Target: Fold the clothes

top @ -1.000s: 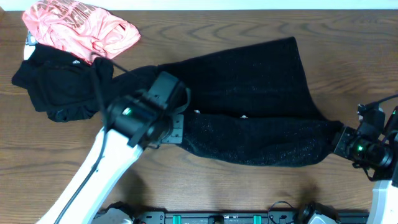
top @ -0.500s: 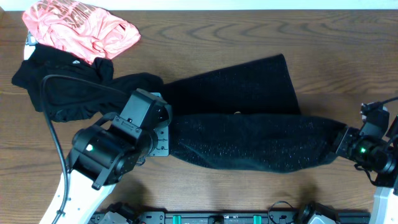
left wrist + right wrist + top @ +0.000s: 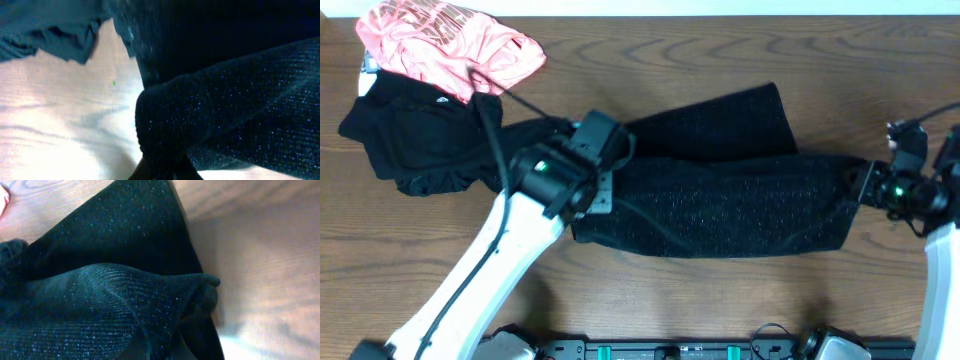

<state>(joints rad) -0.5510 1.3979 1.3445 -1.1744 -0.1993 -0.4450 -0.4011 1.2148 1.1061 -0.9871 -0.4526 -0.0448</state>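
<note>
Two grippers hold opposite ends of the black glittery knit garment, stretched across the middle of the wooden table; left gripper is clamped on its bunched left end, right gripper pinched on the right end, evidently to keep the fold taut; since half a second ago both ends have travelled rearward, the doubled layer covering more of the panel beneath; coral top unmoved.

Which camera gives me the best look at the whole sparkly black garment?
Overhead: the sparkly black garment shows end to end, partly folded over itself. Each wrist view shows only close-up bunched fabric at one end.
</note>
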